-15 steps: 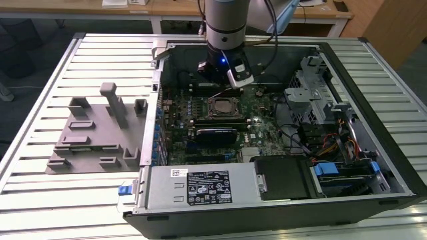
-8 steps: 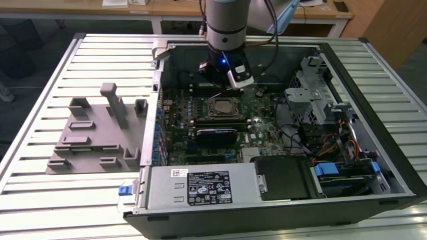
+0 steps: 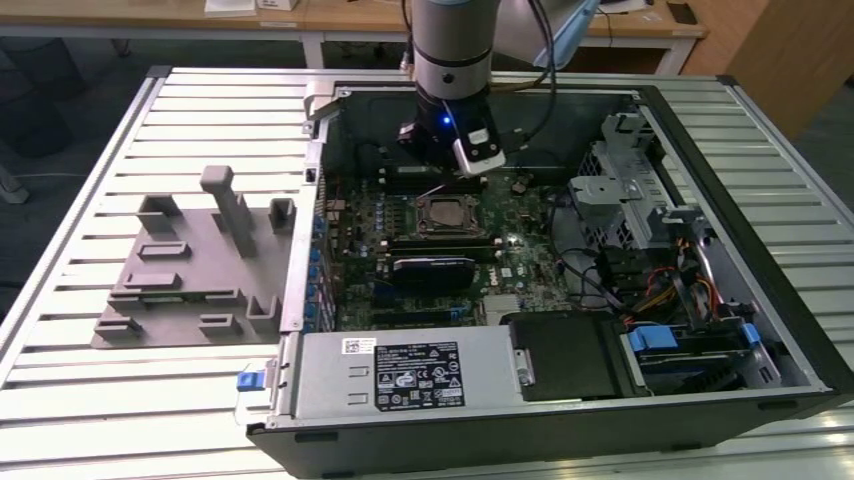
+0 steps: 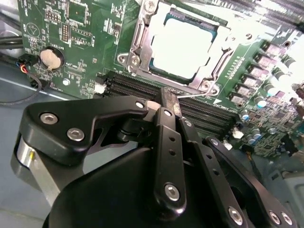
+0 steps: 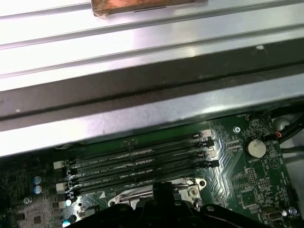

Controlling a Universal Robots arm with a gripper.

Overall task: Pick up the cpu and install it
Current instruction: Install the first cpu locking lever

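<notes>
Exterior view, left to right. Grey holder (image 3: 187, 280) lay on the slatted tabletop (image 3: 80, 250), at 9 o'clock from the open case (image 3: 561, 440). Inside the case the board (image 3: 521, 260) lay flat.

The cpu (image 3: 439, 214) sat in its socket near the board's centre. In the second wrist view the cpu (image 4: 183, 43) showed a bright metal top, square within the socket frame (image 4: 135, 47). It looked level and was apart from the claw.

The claw (image 3: 457, 178) hung at about 12 o'clock from the socket, just beside it, pointing down. In the second wrist view the claw (image 4: 167, 97) stood over the memory slots (image 4: 137, 88) that border the socket. It was clenched, and nothing was seen in its hold. Drive cage (image 3: 627, 180) and cables (image 3: 654, 290) sat at 3 o'clock from the socket.

Judgement: the chip was picked and seated, so the work stood at the latching step. Whether the frame was latched could not be told. Any move here calls for a clean vertical path, so the chip is not nudged and the slots are not struck.
</notes>
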